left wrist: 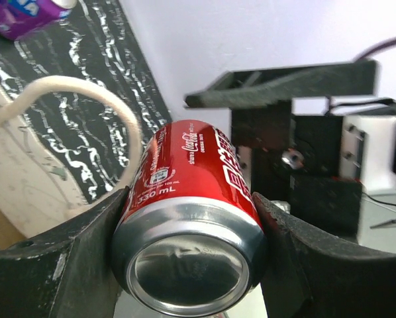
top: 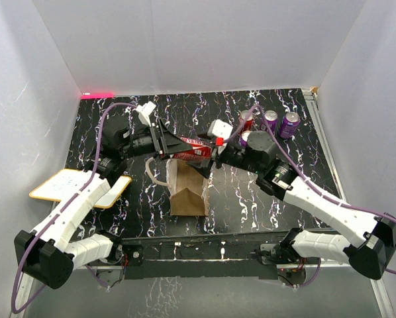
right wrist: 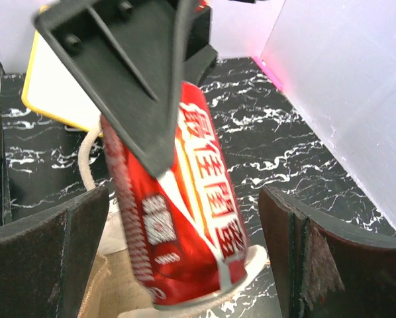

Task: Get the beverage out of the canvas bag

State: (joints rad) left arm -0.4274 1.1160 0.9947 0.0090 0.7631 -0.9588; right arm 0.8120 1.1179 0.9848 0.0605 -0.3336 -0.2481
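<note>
The left gripper [left wrist: 191, 265] squeezes the red can [left wrist: 191, 192] and holds it sideways in the middle of the top view, just above the bag [top: 188, 199], it seems, so the right gripper [right wrist: 185, 252], wide open around its other end, can take it

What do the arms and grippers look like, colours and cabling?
The left arm and right arm have white shells with black joints. A purple cable runs along each. The left gripper and right gripper are black, with broad matte fingers. A white block sits on each wrist.
</note>
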